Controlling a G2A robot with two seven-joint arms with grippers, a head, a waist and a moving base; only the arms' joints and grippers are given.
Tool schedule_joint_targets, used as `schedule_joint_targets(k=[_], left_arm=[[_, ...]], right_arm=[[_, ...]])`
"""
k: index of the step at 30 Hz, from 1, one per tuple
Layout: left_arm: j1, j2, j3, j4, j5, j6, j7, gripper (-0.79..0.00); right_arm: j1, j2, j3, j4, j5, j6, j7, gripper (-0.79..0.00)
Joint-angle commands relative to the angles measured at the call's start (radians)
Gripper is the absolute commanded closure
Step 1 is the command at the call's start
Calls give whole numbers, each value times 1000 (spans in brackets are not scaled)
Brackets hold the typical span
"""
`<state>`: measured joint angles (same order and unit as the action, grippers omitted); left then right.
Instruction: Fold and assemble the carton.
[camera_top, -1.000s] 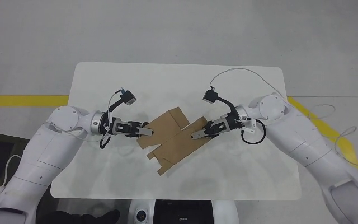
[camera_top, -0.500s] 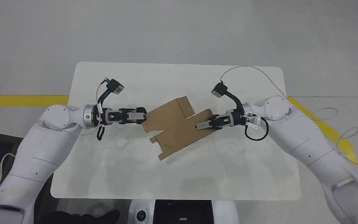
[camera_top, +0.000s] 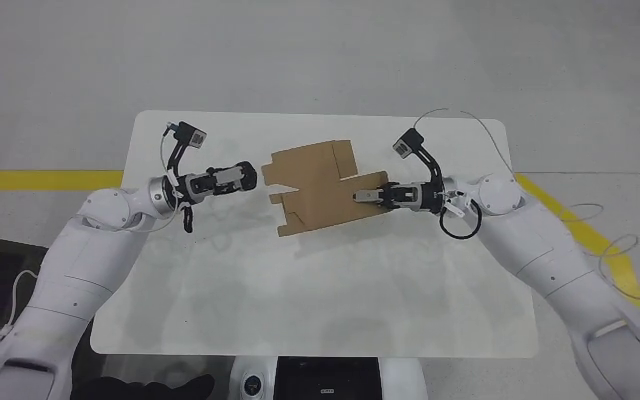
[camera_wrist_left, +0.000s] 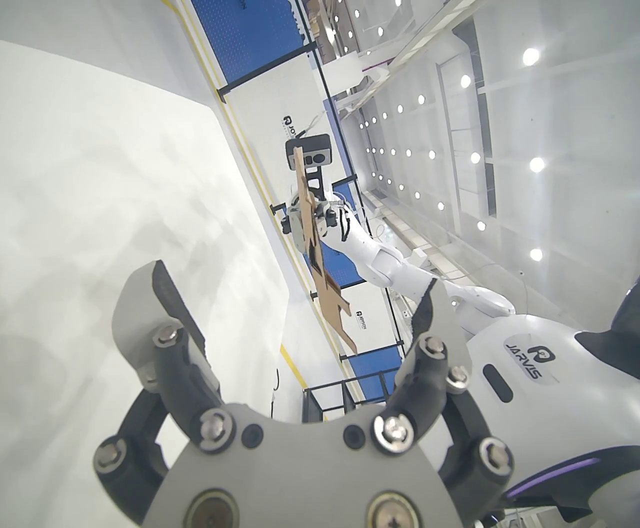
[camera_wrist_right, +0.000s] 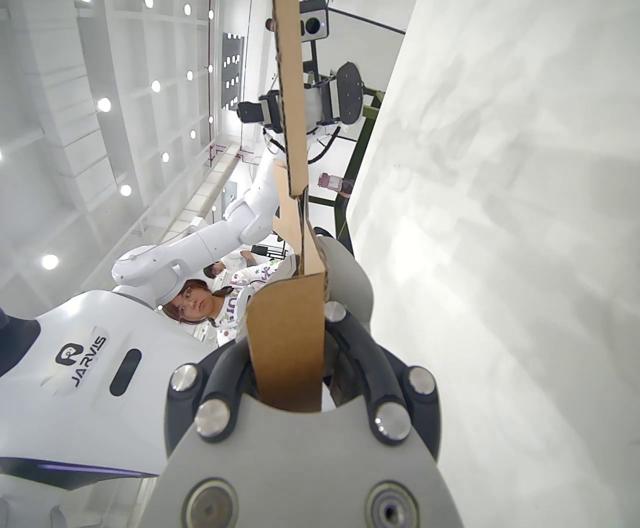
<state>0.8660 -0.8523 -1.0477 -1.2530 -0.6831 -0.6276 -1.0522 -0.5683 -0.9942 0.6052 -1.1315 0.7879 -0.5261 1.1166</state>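
While the right claw pinches the flat carton by its edge, holding it off the bench at upper centre, panels hang free to fold; left claw gapes empty just left.

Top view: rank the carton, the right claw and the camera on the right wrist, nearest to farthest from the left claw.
From the left claw:
1. carton, just ahead of it, mid-table, not touching.
2. right claw, gripping the carton's far edge.
3. camera on the right wrist, farther right, beyond that claw.
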Motion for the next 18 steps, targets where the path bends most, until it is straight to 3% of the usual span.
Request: schedule_joint_targets(k=[1, 8, 18], left_arm=[[2, -4, 0, -8, 11, -4, 16, -785], [-6, -17, 7, -27, 47, -18, 21, -785], [-24, -41, 38, 4, 41, -5, -18, -785]], right_arm=[[-4, 0, 10, -14, -33, 24, -34, 0], [-35, 15, 64, -73, -148, 113, -140, 0], [-96, 31, 141, -153, -195, 142, -155, 0]])
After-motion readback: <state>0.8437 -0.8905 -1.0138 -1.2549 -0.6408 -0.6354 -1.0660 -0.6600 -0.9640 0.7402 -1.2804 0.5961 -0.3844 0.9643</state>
